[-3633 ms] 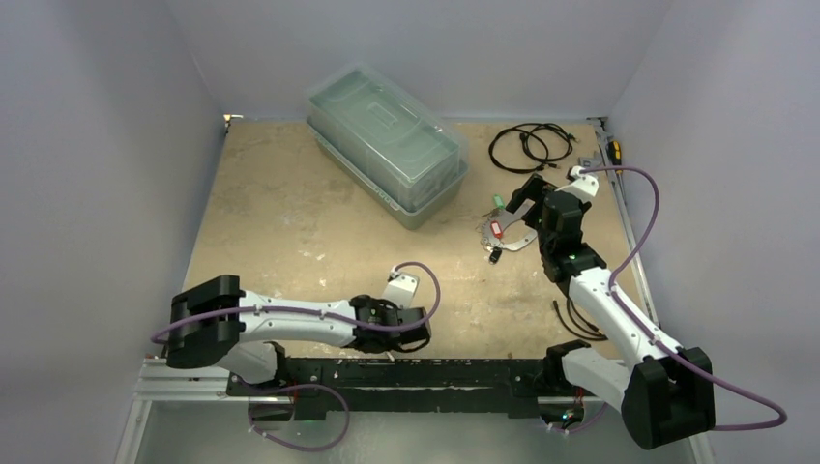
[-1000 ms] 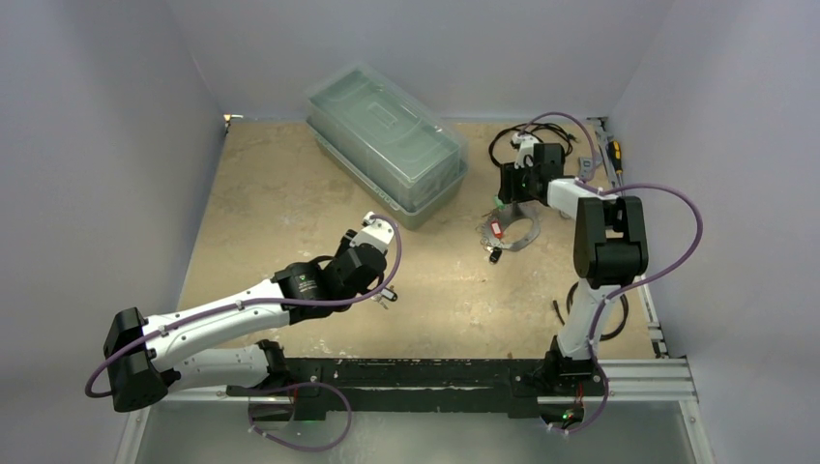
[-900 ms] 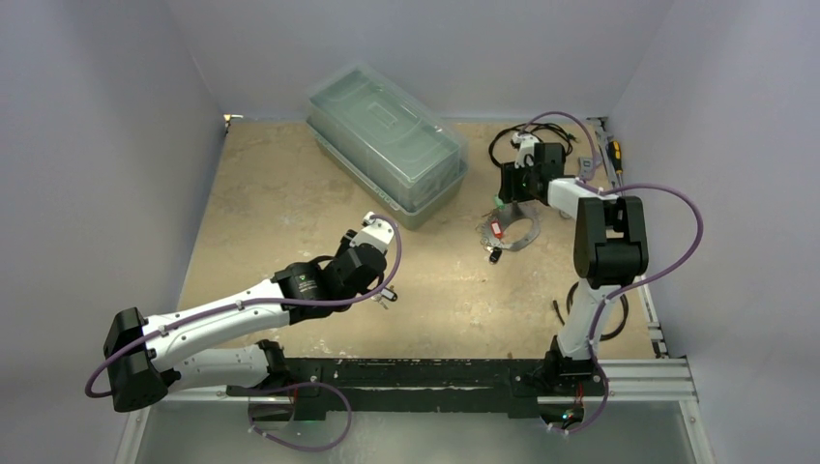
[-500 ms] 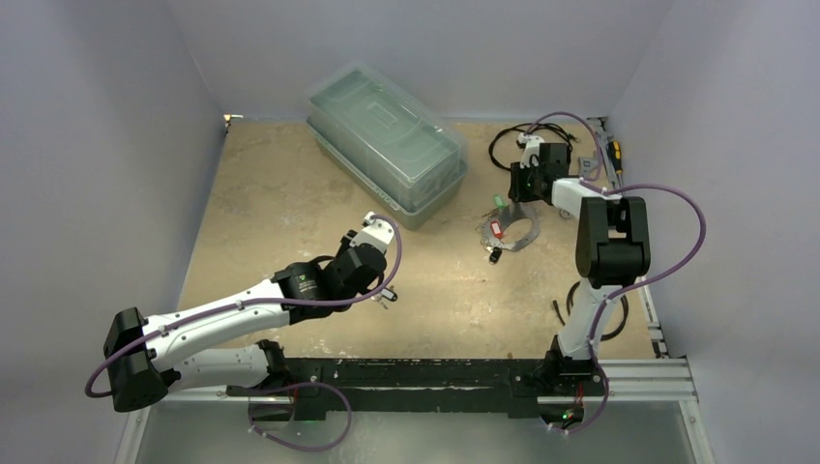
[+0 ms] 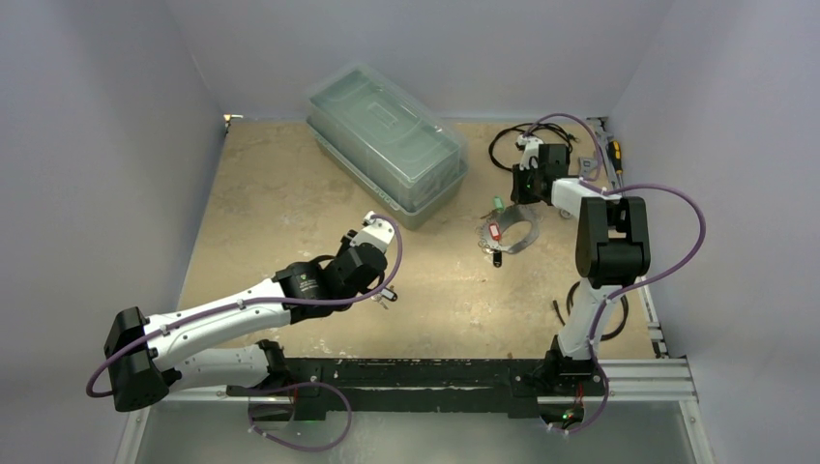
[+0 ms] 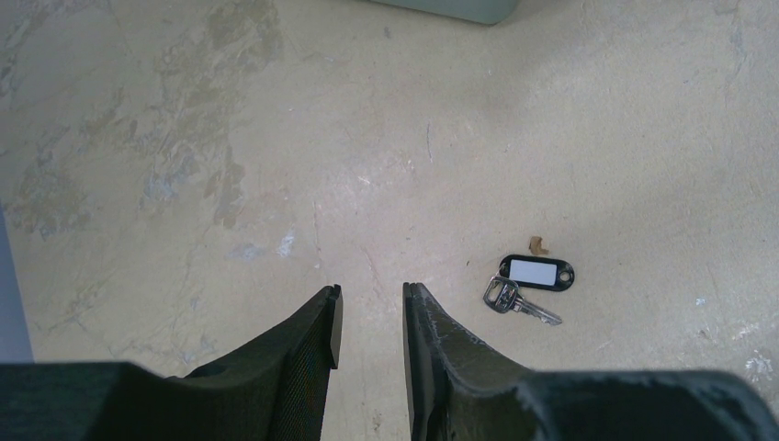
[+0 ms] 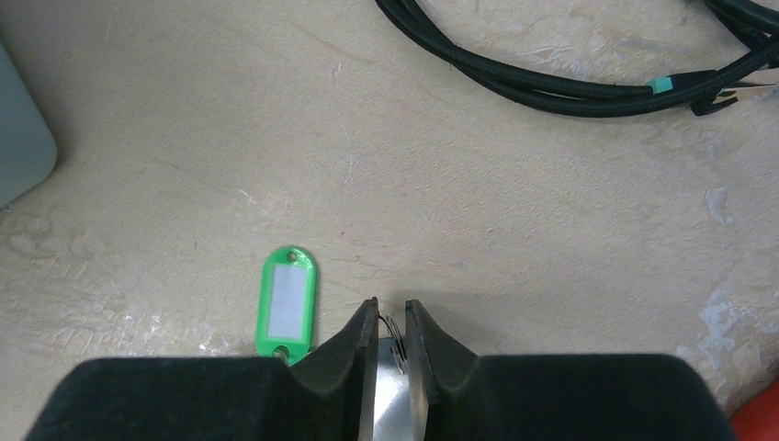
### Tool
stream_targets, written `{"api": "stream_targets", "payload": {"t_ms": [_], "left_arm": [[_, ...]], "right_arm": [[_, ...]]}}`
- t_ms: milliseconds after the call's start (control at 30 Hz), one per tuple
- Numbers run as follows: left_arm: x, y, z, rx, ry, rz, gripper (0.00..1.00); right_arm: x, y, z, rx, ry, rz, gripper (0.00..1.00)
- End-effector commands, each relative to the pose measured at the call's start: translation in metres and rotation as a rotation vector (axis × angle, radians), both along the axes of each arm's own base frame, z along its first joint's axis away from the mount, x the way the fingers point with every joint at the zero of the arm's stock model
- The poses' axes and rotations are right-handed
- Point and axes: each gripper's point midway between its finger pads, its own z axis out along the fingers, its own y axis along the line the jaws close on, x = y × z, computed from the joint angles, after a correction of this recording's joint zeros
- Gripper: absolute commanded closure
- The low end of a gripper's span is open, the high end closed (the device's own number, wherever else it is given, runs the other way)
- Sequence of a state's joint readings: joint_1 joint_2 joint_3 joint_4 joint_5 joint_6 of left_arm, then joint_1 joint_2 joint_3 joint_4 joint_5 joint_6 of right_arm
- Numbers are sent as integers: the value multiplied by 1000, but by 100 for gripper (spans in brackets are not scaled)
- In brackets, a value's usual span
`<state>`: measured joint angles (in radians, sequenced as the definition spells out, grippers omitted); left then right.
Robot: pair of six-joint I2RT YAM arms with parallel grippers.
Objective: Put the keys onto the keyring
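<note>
The silver keyring (image 5: 522, 237) lies at the right of the table, with a red-tagged key (image 5: 494, 230) on it and a black key (image 5: 496, 256) at its near edge. A green-tagged key (image 7: 287, 301) lies just left of my right gripper (image 7: 390, 312). That gripper points down at the ring's far rim, its jaws slightly open around the silver plate (image 7: 390, 390), with a small wire loop at their tips. My left gripper (image 6: 372, 299) hovers open over bare table. A key with a black tag (image 6: 537, 272) lies to its right, untouched.
A clear lidded plastic box (image 5: 387, 145) stands at the back centre. Coiled black cable (image 7: 570, 83) lies just beyond the right gripper. More cable (image 5: 580, 314) sits near the right arm's base. Something red (image 7: 761, 421) shows at the right wrist view's bottom corner.
The right gripper's jaws have narrowed around the ring's rim and its wrist has come well down. The left arm has risen and moved back, its jaws a little wider.
</note>
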<state>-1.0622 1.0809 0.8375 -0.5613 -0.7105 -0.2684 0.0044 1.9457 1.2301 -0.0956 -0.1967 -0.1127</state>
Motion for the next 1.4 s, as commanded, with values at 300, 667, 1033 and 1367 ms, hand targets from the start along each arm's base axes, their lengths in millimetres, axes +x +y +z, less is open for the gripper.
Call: {"api": "stream_targets", "payload": {"t_ms": [300,667,1033,1367], "left_arm": [[6,-2,7,-16,-29,11,69],[8,-1,5,-7,-26,21,71],[9,-1,6,-5,-33,16,72],[8,-4,15,-43,-62,-15,69]], "right_arm": [[-7,-3,19,-13,-17,1,76],[-9,-2,39,-14,-54,13,100],[-25,26,133,43,-298,128,100],[-73,84,201,151,-504,394,100]]}}
